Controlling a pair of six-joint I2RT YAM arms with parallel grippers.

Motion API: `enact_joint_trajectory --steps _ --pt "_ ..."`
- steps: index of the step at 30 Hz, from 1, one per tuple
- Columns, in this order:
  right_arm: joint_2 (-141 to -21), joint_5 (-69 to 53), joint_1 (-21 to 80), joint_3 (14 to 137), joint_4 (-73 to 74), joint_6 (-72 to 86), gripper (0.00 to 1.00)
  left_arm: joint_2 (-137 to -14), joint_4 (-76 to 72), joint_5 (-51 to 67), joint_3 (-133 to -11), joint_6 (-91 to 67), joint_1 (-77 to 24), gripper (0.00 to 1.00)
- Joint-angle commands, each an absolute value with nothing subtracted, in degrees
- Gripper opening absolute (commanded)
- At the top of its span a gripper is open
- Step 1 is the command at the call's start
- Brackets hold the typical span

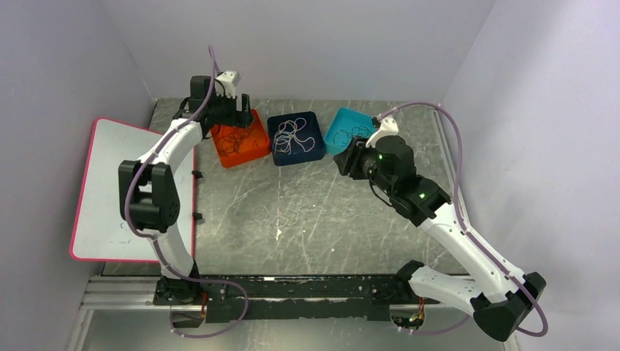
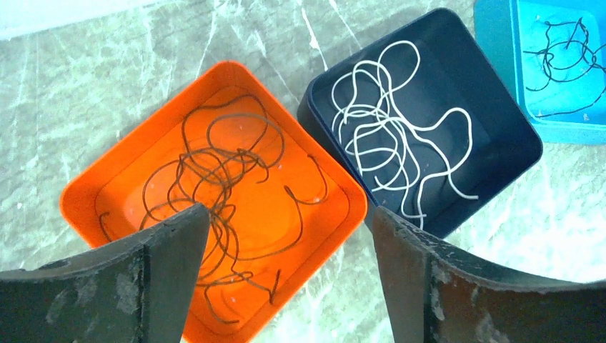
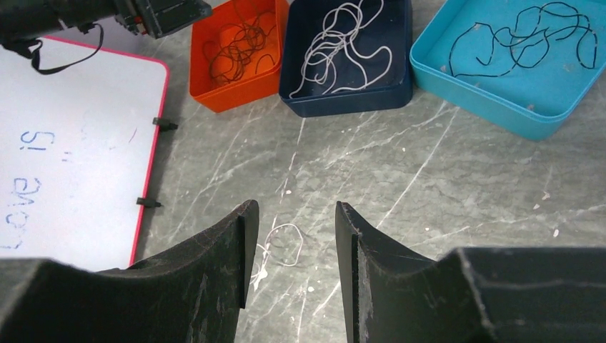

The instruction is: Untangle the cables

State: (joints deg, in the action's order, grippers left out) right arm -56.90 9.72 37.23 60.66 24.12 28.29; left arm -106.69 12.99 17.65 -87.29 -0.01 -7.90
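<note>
- Trays are set in a row at the far side of the table (image 1: 343, 219): an orange tray (image 2: 136, 143) on the left, a navy tray (image 2: 500, 121) in the middle and a teal tray (image 2: 497, 28) on the right.
- Brownish-red cables (image 2: 221, 179) are heaped in curly loops inside the orange tray.
- White cables (image 2: 389, 136) are looped inside the navy tray.
- Black cables (image 2: 564, 64) are spread in the teal tray.
- One loose white cable (image 3: 284, 239) is seen on the bare table, near its middle and well apart from the trays.
- The left gripper (image 2: 286, 214) is hung over the orange tray, jaws spread wide, with nothing gripped.
- The right gripper (image 3: 294, 207) is held high beside the teal tray, jaws partly apart, with nothing clamped between them.
- A pink-edged whiteboard (image 1: 102, 168) is laid at the table's left side.
</note>
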Motion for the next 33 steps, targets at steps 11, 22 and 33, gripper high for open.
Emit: enact_joint_trajectory --steps 11,22,33 --pt "-57.8 8.5 37.3 59.8 23.2 28.3 0.47 -113.4 9.5 15.9 -95.1 -0.6 -7.4 0.7" --pt "-56.5 10.1 37.3 59.9 25.6 28.2 0.47 -125.8 8.5 15.4 -104.2 1.6 -7.4 0.57" --pt "-56.3 10.3 37.3 59.9 26.5 27.4 0.47 -128.7 5.9 16.1 -101.0 1.0 -7.4 0.45"
